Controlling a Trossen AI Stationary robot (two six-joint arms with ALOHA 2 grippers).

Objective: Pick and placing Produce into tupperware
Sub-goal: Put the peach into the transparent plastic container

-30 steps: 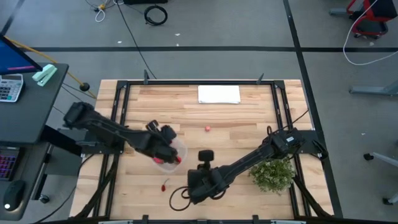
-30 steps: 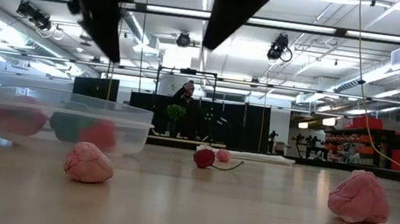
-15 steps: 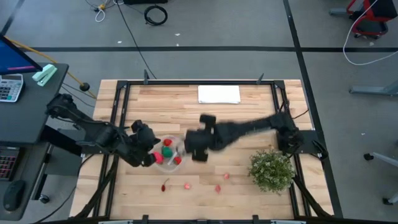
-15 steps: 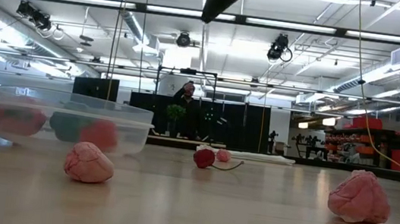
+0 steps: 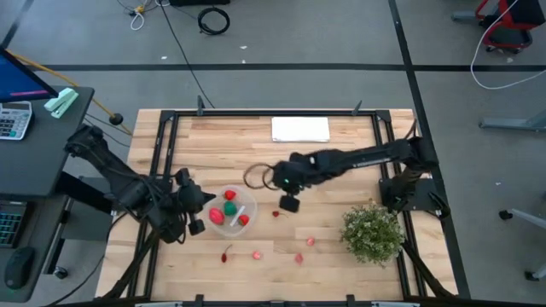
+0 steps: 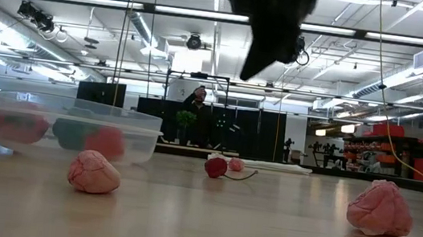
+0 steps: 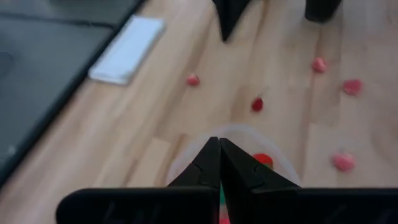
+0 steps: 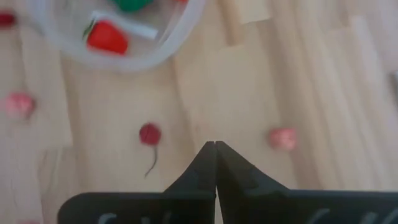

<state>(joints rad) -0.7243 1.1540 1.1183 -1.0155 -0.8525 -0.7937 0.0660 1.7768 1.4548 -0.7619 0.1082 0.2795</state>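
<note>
Pincer-wise, I am holding my right pincer (image 5: 289,203) empty with its fingers pressed together, hanging above the desk (image 5: 341,162), while my left pincer (image 5: 196,227), likewise closed on nothing, is hovering high up near the tupperware's outer side. The tupperware (image 5: 231,208) is sitting just beside my right pincer, toward the left arm, carrying red pieces and one green piece (image 5: 229,207); I judge the left pincer is parked there to leave the bowl's mouth free. Loose produce is lying nearer: a cherry (image 8: 149,134) is resting almost under my right fingertips, a pink piece (image 8: 283,138) to its other side. Opening comes first, I judge.
</note>
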